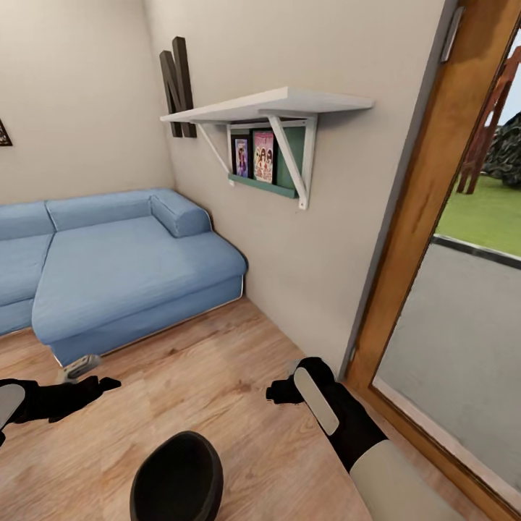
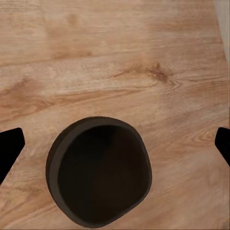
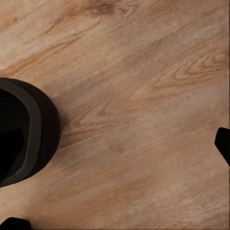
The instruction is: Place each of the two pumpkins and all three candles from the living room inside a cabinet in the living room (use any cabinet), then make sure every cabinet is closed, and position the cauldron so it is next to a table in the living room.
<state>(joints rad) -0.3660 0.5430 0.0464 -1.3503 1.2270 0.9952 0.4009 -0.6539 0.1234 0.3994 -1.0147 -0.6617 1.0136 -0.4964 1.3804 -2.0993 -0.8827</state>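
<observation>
The black cauldron (image 1: 176,477) stands upright on the wood floor (image 1: 217,376) between the left end effector (image 2: 115,143) and right end effector (image 3: 120,184), both spread wide and empty.

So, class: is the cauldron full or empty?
Empty: the cauldron stands upright on the floor, its dark inside bare.

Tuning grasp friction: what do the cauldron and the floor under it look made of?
Cauldron: matte black, no highlights on rim or inside; could be cast iron, but the render leaves it open. Floor: light brown wood planks, visible grain and knots, satin finish with little glare.
</observation>
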